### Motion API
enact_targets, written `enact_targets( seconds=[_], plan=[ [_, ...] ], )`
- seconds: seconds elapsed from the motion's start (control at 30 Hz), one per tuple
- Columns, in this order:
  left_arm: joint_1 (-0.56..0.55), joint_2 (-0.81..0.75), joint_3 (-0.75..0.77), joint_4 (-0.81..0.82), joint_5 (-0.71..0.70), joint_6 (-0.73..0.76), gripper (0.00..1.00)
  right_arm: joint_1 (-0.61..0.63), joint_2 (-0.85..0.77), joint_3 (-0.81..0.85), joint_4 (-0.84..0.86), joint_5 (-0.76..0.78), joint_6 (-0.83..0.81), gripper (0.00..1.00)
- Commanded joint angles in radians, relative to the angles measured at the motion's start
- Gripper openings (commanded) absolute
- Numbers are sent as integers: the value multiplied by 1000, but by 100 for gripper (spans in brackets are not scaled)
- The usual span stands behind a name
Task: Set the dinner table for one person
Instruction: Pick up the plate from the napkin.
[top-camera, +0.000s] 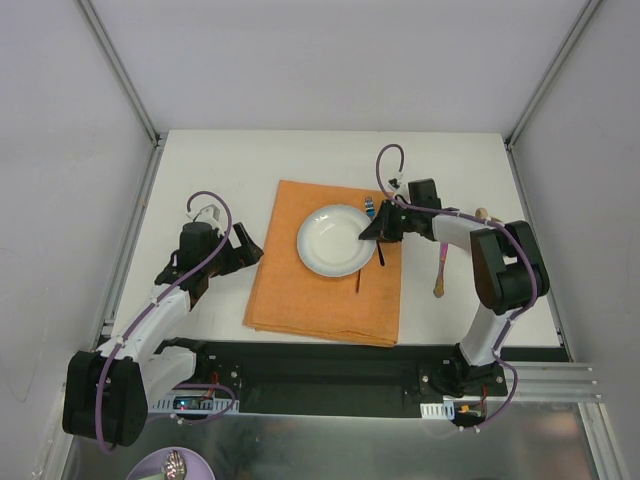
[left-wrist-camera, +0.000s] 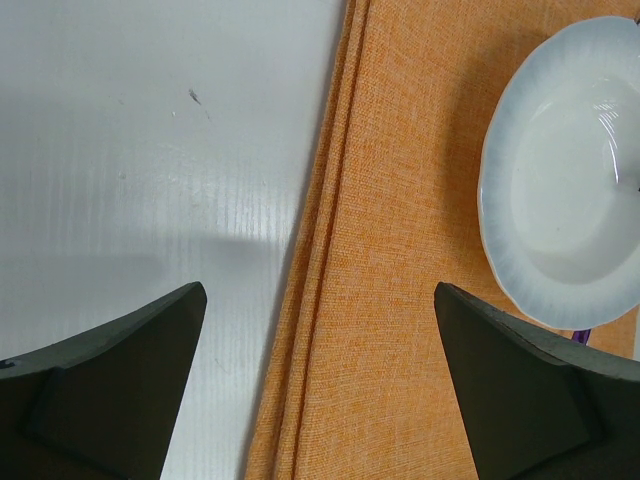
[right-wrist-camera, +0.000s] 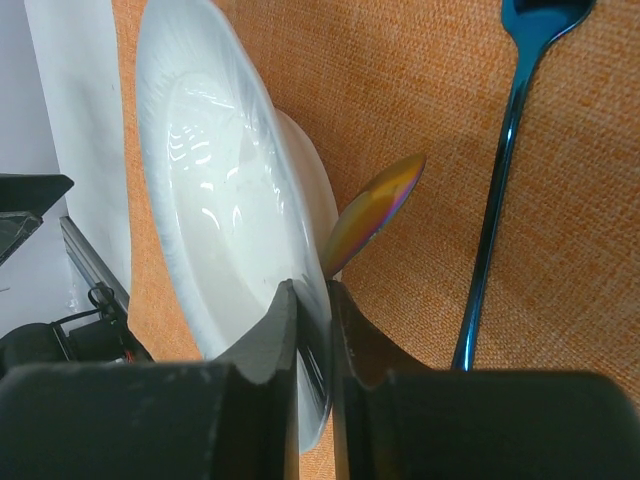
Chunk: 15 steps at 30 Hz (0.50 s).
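Note:
A white plate (top-camera: 333, 240) with a grey-blue rim lies on the orange cloth placemat (top-camera: 320, 300) on the white dinner table (top-camera: 220, 170). My right gripper (top-camera: 378, 230) is shut on the plate's right rim (right-wrist-camera: 240, 200), one finger above it and one below. A gold iridescent utensil (right-wrist-camera: 375, 212) pokes out from under the plate. A blue fork (right-wrist-camera: 500, 150) lies on the cloth just beside that gripper (right-wrist-camera: 310, 292). My left gripper (left-wrist-camera: 320, 290) stands wide open with nothing in it, over the cloth's left edge (left-wrist-camera: 330, 230), with the plate (left-wrist-camera: 560, 180) off to its right.
A pinkish-purple spoon (top-camera: 439, 268) lies on the bare table right of the cloth. A purple bowl (top-camera: 175, 466) sits below the table's near edge at the lower left. Metal rails and grey walls close in the table on both sides.

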Motion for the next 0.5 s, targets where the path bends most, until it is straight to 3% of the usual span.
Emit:
enact_targets(
  seconds=[0.0, 0.27, 0.4, 0.47],
  plan=[
    [-11, -2, 5, 3, 5, 11, 99, 13, -44, 4, 23, 24, -32, 1],
    [-11, -3, 7, 3, 7, 11, 99, 13, -61, 69, -80, 62, -64, 1],
    [-11, 2, 7, 3, 10, 11, 99, 13, -34, 66, -92, 78, -69, 22],
    [-11, 0, 7, 3, 8, 11, 100, 13, -29, 55, -85, 81, -66, 27]
  ],
)
